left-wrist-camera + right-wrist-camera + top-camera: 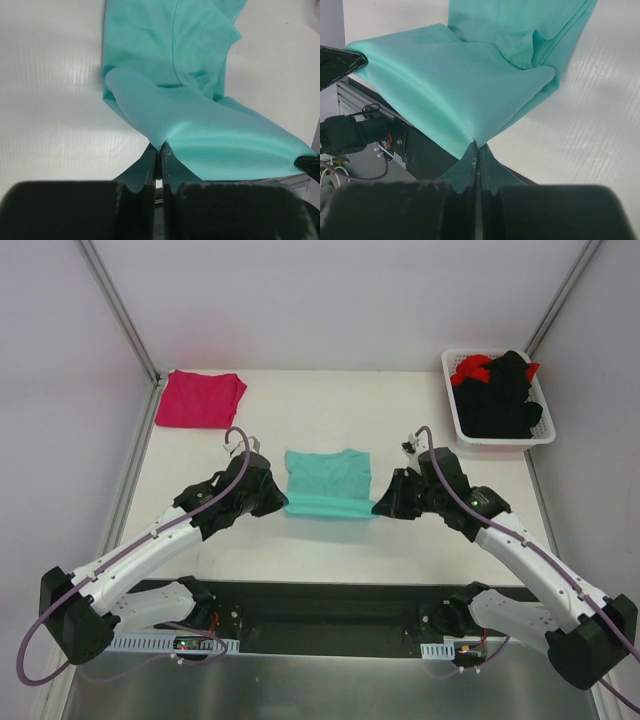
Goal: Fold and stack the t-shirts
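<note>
A teal t-shirt [327, 480] lies in the middle of the white table, its near hem lifted and curled back over itself. My left gripper [281, 504] is shut on the hem's left corner, the cloth [210, 135] pinched between its fingertips [160, 146]. My right gripper [378, 506] is shut on the right corner, and the teal fabric [460, 85] rises from its tips [477, 144] in a taut fold. A magenta-pink t-shirt [200, 398] lies folded at the far left of the table.
A white basket [455, 412] at the far right holds black and red garments [503, 392]. Metal frame posts stand at the table's back corners. The arms' bases and a black rail [330, 615] run along the near edge.
</note>
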Controlling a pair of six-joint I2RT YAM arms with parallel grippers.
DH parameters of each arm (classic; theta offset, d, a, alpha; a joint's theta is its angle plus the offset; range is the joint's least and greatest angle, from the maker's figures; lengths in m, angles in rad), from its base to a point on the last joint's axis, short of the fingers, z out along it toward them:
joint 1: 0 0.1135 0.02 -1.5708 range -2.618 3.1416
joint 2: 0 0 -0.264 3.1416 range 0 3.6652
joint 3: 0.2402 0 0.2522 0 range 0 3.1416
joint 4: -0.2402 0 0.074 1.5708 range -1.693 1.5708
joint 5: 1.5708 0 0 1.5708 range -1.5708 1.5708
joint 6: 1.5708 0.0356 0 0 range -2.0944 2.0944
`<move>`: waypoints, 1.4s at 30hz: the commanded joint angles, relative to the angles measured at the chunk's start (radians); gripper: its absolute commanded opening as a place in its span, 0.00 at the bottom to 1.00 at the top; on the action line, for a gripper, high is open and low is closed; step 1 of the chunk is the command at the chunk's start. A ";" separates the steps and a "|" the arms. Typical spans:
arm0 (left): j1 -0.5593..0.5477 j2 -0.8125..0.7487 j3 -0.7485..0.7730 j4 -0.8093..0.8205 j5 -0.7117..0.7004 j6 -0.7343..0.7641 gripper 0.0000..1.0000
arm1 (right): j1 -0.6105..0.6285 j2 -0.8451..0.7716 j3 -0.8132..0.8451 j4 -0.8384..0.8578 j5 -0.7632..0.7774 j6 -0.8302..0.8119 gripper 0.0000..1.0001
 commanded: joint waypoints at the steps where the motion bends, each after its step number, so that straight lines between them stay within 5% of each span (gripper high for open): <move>1: -0.026 -0.049 0.012 -0.083 -0.090 -0.043 0.00 | 0.019 -0.078 -0.007 -0.096 0.086 0.028 0.01; 13: -0.011 0.167 0.265 -0.098 -0.199 0.061 0.00 | 0.010 0.181 0.215 -0.096 0.150 -0.085 0.01; 27: 0.262 0.750 0.722 -0.041 -0.012 0.240 0.00 | -0.223 0.696 0.594 -0.041 -0.054 -0.197 0.01; 33: 0.278 0.968 0.896 -0.035 0.046 0.268 0.00 | -0.265 0.769 0.586 -0.030 -0.095 -0.202 0.01; 42: 0.278 0.996 0.856 -0.002 0.076 0.259 0.00 | -0.260 0.712 0.465 -0.001 -0.077 -0.194 0.01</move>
